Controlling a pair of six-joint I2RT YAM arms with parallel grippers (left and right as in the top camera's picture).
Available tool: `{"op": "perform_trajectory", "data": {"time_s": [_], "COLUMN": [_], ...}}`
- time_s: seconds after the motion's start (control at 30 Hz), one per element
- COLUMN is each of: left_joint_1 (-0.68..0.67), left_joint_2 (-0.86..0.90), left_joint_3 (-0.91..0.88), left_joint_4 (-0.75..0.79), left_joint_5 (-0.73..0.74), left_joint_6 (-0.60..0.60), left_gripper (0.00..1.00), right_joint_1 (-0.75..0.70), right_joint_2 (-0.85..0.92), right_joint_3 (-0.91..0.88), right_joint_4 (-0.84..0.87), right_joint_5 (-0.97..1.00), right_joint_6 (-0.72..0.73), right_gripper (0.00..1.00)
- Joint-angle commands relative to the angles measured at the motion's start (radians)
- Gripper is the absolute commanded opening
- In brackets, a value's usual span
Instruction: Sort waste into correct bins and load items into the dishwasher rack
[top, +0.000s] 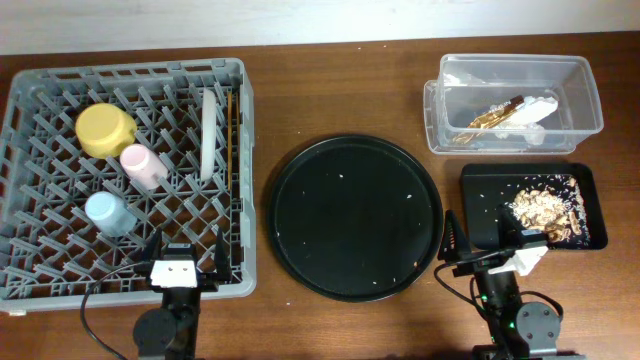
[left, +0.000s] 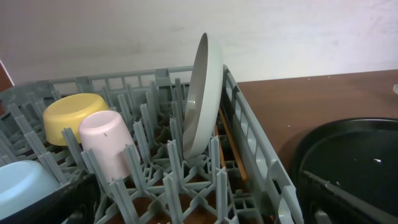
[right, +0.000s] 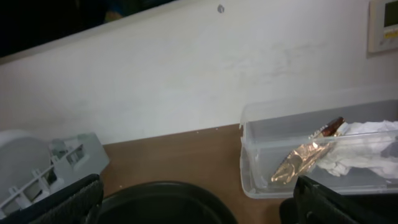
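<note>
Rack (top: 130, 70) L, round tray (top: 355, 215) ctr, tub (top: 583, 100) behind shallow tray (top: 488, 195) R.

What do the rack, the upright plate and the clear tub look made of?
Rack: matte grey moulded plastic, judging by its lattice pegs. Plate: smooth, faintly glossy grey, melamine or ceramic, unclear which. Clear tub: transparent plastic, with see-through walls.

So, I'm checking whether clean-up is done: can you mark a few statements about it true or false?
The grey plate stands on edge in the dishwasher rack. True.
The gold wrapper lies on the round black tray. False: it is in the clear tub, beside the napkin.
Food scraps lie in the shallow black tray. True.
The left pincer and right pincer are clamped shut. False: both stand open, empty.
</note>
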Motion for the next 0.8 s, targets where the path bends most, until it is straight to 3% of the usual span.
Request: {"op": "perform_trajectory", "data": {"time_s": [0.0, 0.3, 0.77], "left_joint_1": [-0.004, -0.004, -0.004], "left_joint_2": [-0.006, -0.006, -0.006], "left_joint_3": [-0.007, -0.007, -0.007], "left_joint_4": [0.002, 0.002, 0.002], "left_joint_5": [-0.010, -0.010, -0.010], "left_joint_6": [0.016, 0.016, 0.016], "left_gripper": [0.99, 0.99, 0.99], "right_joint_1": [0.005, 0.004, 0.004], "right_joint_2": [-0.011, -0.011, -0.011], "right_joint_3": [-0.006, -0.006, -0.006], "right_joint_4": [0.010, -0.169, -0.172], "right_joint_5": [0.011, 0.012, 0.038], "right_joint_6": [-0.085, -0.313, -0.314], "right_gripper": [0.99, 0.99, 0.99]}}
